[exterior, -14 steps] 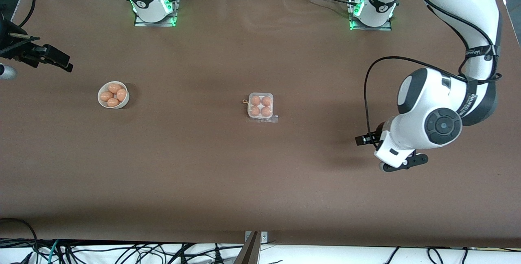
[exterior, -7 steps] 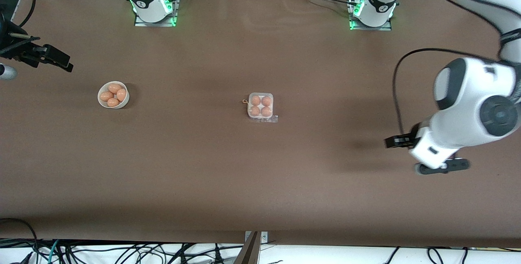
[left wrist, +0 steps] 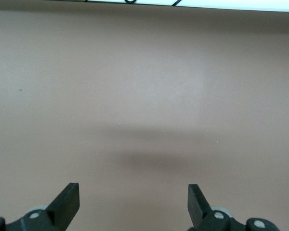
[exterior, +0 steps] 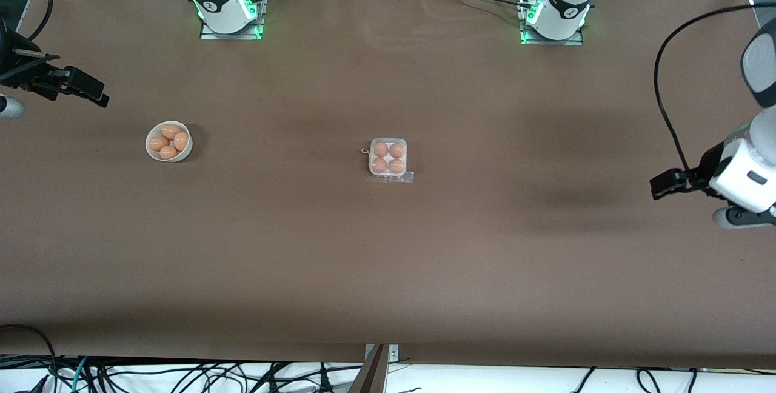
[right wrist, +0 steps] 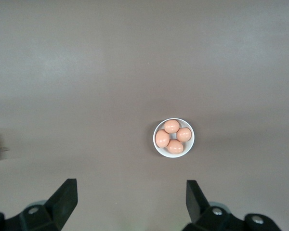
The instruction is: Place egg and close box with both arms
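The box (exterior: 388, 161), a small white carton, sits mid-table with a brown egg (exterior: 380, 149) in every cell; the clear lid appears to lie down over them. My left gripper (exterior: 665, 185) is up over bare table at the left arm's end, well away from the box. It is open and empty in the left wrist view (left wrist: 131, 202). My right gripper (exterior: 82, 88) waits at the right arm's end of the table, open and empty in the right wrist view (right wrist: 130, 199).
A round white bowl (exterior: 169, 141) with several brown eggs stands toward the right arm's end, and also shows in the right wrist view (right wrist: 174, 137). The brown table (exterior: 388, 272) stretches wide around the box. Cables hang along the edge nearest the front camera.
My left arm has swung away from the box toward the left arm's end of the table, its gripper empty. The right arm, the box and the bowl have not moved.
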`<state>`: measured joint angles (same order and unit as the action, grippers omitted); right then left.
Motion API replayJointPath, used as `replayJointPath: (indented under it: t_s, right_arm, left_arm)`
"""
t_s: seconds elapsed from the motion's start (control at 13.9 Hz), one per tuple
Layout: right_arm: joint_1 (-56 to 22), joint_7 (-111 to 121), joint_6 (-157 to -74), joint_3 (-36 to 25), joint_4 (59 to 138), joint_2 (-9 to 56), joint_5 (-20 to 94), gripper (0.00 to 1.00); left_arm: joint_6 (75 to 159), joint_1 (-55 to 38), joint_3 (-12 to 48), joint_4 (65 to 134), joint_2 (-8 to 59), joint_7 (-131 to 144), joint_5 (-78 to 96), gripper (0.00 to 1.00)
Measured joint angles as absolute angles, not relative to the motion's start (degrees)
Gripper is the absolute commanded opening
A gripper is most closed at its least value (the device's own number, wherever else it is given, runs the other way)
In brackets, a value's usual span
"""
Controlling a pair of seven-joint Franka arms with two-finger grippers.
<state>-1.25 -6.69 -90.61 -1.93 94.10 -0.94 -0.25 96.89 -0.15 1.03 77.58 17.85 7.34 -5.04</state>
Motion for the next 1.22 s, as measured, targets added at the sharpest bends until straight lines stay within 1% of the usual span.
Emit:
replayJointPath:
  t_s: [0.14, 0.29, 0.5, 0.86, 1.22]
  right_arm:
    - [-1.25, -6.69, -90.62, -1.93, 94.10, -0.95, -0.25, 1.00]
    - [-1.24, -6.69, -90.65, -1.93, 94.10, -0.95, -0.25, 1.00]
    - [-1.24, -6.69, -90.71, -1.93, 94.10, -0.94, -0.25, 1.00]
    - [-1.24, -6.69, -90.71, -1.93, 94.10, -0.75, -0.25, 1.00]
    - [-1.24, -6.69, -90.73, -1.93, 94.10, -0.68, -0.25, 1.00]
  left_arm:
    - [96.85, -0.14, 1.07, 81.42, 13.58, 7.09, -4.35, 0.97]
    - [96.84, 0.76, 0.98, 85.27, 9.56, 5.19, -0.07, 0.97]
    - [96.82, 2.61, 0.84, 90.09, 5.19, 2.69, 2.08, 0.96]
    - [96.04, 2.48, 0.95, 93.01, 3.20, 2.21, 0.12, 0.96]
    - [93.01, 2.42, 0.97, 93.53, 1.51, 1.91, -0.07, 0.96]
